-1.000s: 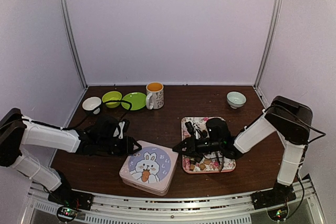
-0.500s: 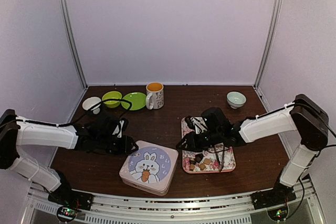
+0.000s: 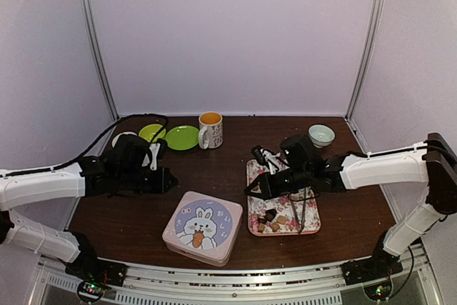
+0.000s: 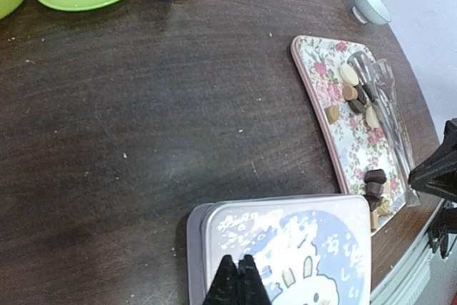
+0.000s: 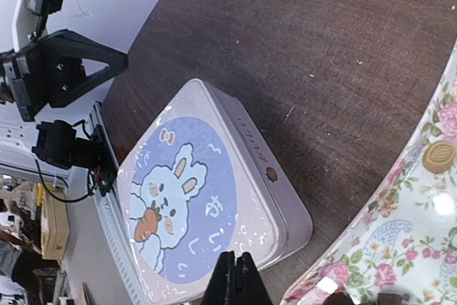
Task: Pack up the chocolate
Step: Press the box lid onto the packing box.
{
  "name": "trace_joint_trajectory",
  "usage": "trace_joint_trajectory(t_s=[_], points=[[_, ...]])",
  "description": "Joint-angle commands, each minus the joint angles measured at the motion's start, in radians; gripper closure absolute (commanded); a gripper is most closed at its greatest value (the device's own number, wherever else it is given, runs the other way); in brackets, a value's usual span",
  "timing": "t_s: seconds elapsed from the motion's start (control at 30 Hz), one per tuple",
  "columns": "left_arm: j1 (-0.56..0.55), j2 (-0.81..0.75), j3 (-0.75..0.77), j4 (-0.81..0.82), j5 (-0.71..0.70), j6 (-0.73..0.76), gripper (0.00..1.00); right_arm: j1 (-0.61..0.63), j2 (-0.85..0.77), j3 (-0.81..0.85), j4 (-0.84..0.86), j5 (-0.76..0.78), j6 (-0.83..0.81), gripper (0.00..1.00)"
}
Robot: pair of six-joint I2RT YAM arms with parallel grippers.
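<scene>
- Your left fingers (image 4: 228, 287) were pressed together with nothing between them. They showed at the bottom centre of the left wrist view, against the lid of the tin (image 4: 285, 248).
- Your right fingers (image 5: 225, 283) were also closed tight and empty, at the bottom centre of the right wrist view.
- The chocolate (image 4: 360, 101) lay on the tray (image 4: 335, 144), right of centre in the left wrist view. One cluster of tan and dark pieces sat near the tray's upper end, with a few more at its lower end.
- The tongs (image 4: 391, 123) lay lengthwise along the tray's right side, just beside the upper cluster.
- The tin sat lidded on the tabletop (image 4: 143, 126), just left of the tray.
</scene>
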Motion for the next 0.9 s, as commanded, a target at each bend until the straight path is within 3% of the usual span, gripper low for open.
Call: trace_joint_trajectory(t_s=[0.0,0.2,0.37,0.63,0.77,0.87], points=[[0.000,0.062,-0.013,0.121,0.066,0.007,1.00,0.015,0.029,-0.040,0.107,-0.078,0.040,1.00],[0.002,0.142,-0.043,0.236,0.115,-0.005,1.00,0.025,0.103,-0.084,0.243,-0.124,0.111,1.00],[0.005,0.175,-0.080,0.290,0.119,-0.026,1.00,0.038,0.100,-0.008,0.213,-0.146,0.115,1.00],[0.005,0.134,-0.006,0.223,0.104,0.015,1.00,0.045,0.118,-0.011,0.181,-0.112,0.088,1.00],[0.005,0.095,0.011,0.214,0.097,0.042,1.00,0.021,0.206,-0.092,0.291,-0.101,0.128,1.00],[0.015,0.113,-0.063,0.287,0.081,0.010,1.00,-0.009,0.257,-0.129,0.428,-0.141,0.196,1.00]])
